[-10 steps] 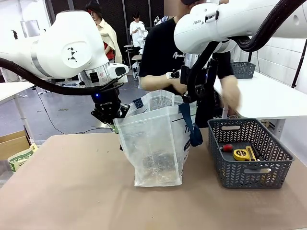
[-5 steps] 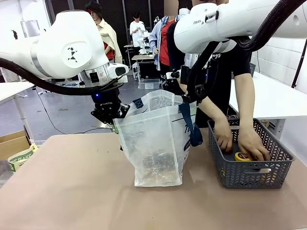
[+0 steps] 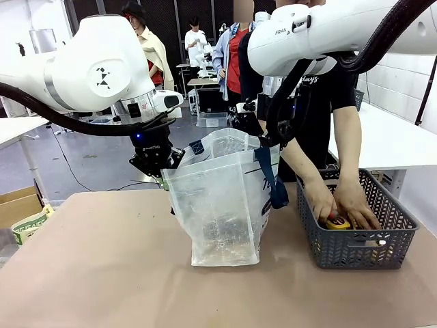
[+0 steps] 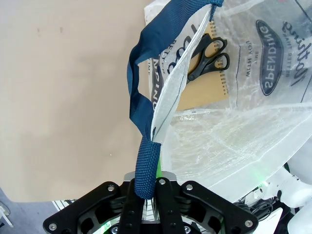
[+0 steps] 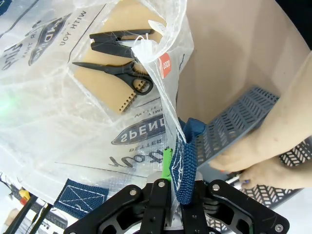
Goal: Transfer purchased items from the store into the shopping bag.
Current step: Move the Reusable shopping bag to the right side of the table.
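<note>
Left and right jaws each pinch a navy blue strap handle (image 4: 146,161), holding the translucent whitish plastic shopping bag (image 3: 218,205) open on the tabletop (image 3: 102,273). A person's hands (image 3: 321,199) reach into the dark grey lattice basket (image 3: 355,251). The next move likely calls for a steady bag mouth.

Dark grey lattice basket (image 3: 355,254) on right side of tan table (image 3: 102,273). Cardboard box (image 3: 15,203) off the left edge, white table (image 3: 396,143) behind.

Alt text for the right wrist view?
The right gripper is shut on the navy strap of the shopping bag; black scissors on a brown card lie inside, and a person's hands reach into the grey basket.
</note>
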You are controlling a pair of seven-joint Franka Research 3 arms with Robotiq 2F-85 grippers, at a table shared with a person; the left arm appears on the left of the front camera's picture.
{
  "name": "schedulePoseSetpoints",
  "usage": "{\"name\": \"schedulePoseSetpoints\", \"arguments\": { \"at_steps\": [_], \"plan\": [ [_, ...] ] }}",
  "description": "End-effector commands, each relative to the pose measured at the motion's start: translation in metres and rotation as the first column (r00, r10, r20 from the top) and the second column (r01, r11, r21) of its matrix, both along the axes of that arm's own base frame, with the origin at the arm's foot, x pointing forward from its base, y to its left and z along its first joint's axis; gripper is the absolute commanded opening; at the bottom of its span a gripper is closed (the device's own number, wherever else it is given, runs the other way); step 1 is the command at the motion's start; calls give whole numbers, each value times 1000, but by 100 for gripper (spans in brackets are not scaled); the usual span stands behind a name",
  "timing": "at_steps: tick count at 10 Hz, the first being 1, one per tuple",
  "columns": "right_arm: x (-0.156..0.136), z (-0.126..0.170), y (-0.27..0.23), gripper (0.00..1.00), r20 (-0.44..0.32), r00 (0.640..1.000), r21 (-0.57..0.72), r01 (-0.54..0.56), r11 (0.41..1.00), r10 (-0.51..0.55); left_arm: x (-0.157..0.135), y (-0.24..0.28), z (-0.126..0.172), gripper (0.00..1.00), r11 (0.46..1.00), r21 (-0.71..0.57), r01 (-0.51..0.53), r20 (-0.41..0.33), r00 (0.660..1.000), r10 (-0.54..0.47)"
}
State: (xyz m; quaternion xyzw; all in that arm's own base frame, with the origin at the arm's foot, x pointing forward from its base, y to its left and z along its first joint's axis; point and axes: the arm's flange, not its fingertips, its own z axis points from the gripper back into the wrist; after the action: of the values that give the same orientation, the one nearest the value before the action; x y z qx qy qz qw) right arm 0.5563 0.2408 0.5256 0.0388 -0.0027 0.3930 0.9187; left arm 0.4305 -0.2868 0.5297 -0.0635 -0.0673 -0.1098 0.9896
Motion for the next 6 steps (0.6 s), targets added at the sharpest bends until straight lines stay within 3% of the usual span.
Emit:
{"name": "schedulePoseSetpoints", "arguments": {
  "at_steps": [1, 6],
  "plan": [
    [1, -1, -3, 0, -3, 1000, -7, 18, 1000, -18, 0, 1, 0, 0, 1000, 1, -1, 1, 1000, 1],
    [1, -1, -3, 0, -3, 1000, -7, 18, 1000, -18, 0, 1, 0, 0, 1000, 1, -1, 1, 1000, 1]
  ]
}}
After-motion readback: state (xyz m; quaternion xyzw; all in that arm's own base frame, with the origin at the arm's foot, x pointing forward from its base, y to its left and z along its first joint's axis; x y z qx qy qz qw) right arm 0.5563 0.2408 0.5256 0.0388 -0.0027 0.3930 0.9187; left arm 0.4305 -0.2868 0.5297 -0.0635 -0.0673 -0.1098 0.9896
